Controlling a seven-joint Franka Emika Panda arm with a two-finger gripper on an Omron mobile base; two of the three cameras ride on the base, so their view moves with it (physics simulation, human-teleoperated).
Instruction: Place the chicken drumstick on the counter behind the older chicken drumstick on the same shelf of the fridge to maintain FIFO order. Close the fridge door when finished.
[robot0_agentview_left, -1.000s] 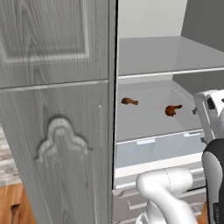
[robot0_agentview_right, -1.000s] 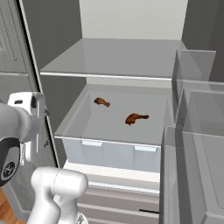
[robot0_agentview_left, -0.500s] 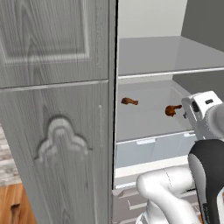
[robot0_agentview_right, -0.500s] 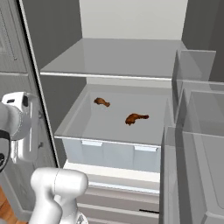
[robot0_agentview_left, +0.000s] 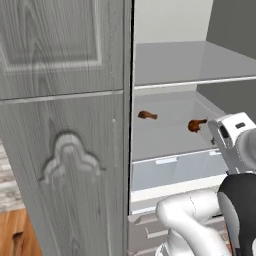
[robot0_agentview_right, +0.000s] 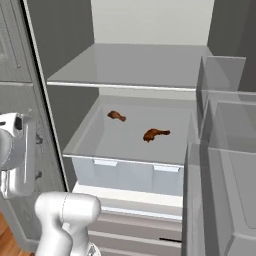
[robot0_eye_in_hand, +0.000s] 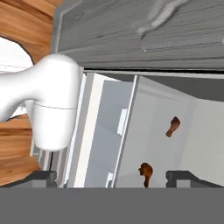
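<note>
I saw the fridge door (robot0_agentview_left: 62, 130) standing open at right. Two drumsticks lay apart on the shelf (robot0_agentview_right: 125, 142): one (robot0_agentview_right: 116, 116) farther back, another (robot0_agentview_right: 155, 134) nearer the front. My tool (robot0_eye_in_hand: 111, 177) was open, empty.

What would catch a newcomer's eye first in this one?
Two small brown drumsticks lie apart on the same pale shelf of the open fridge: one further back, one nearer the front. A grey carved cabinet panel stands on the left of the left base view, and the gripper is open and empty.
</note>
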